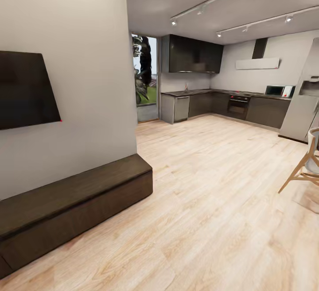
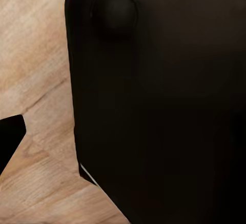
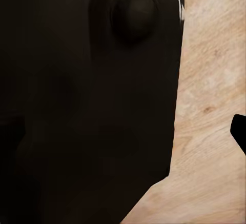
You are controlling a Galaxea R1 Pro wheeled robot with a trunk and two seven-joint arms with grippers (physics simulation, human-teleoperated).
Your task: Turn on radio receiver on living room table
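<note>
— Kitchen cabinets (image 1: 208, 104) ahead, dark bench (image 1: 75, 202) beside you: any radio yet?
— None in sight; I'm en route, switch unpressed. Whether my pincers are wide or narrow, I cannot tell.

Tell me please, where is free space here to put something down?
The long dark bench top under the wall screen is bare. The wood floor between bench and chair is open. The kitchen counter at the back carries appliances.
</note>
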